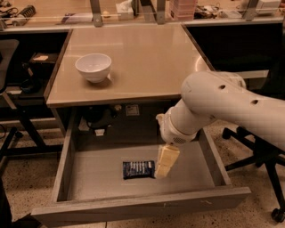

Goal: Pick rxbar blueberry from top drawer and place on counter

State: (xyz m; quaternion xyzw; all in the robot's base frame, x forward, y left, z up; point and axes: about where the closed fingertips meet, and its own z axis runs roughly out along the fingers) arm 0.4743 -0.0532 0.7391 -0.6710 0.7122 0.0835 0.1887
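Note:
The rxbar blueberry (138,169), a dark blue wrapper with white lettering, lies flat on the grey floor of the open top drawer (95,176), near its middle. My gripper (165,162) hangs down from the white arm (222,107) inside the drawer, just right of the bar and touching or nearly touching its right end. It holds nothing that I can see. The tan counter (142,58) sits above the drawer.
A white bowl (93,67) stands on the counter's left side. The drawer's front panel (147,207) is nearest the camera. A black office chair (260,153) is at the right. A cluttered bench (133,11) runs along the back. Cables and boxes (100,120) sit under the counter.

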